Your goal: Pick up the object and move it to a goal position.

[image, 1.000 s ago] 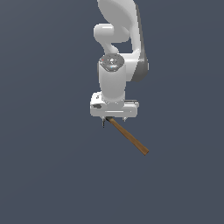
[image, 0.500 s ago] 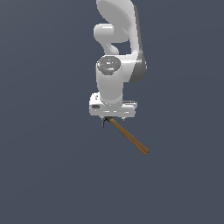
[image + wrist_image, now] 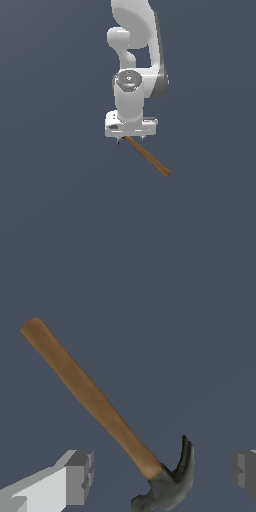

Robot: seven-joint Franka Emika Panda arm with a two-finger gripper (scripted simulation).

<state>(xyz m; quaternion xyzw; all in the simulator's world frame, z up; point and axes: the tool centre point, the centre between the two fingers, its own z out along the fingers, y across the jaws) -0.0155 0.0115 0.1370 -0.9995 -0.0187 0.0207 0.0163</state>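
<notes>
Little changed since a second ago: arm and claw (image 3: 131, 136) hanging in much the same spot above the hammer (image 3: 148, 157), perhaps a shade lower, the hammer itself unmoved on the plain dark ground. Seen from the wrist, a claw hammer (image 3: 107, 417), not a bare stick: brown wooden handle (image 3: 85, 391) running straight and ending in a dark metal head (image 3: 167, 483) with a curved nail-pulling fork. Head lying between the two grey fingertips (image 3: 80, 477), somewhat nearer one of them than the other, with clear ground on both sides and no contact. Claw spread wide, holding nothing. Long axis of the handle slanting away from the claw: in the exterior view, from directly beneath the white claw body out and down toward the exterior view's right, the free end well clear of the arm. Head mostly hidden under the claw body in that view, only the handle and a dark prong showing. Likely still in the approach-and-descend stage, nothing lifted yet. Key relation for the coming closure: fingers straddling the head-and-neck end, so a grip there probably far from the middle, with the long handle apt to sag or swing once raised. No goal marker visible in either view.
</notes>
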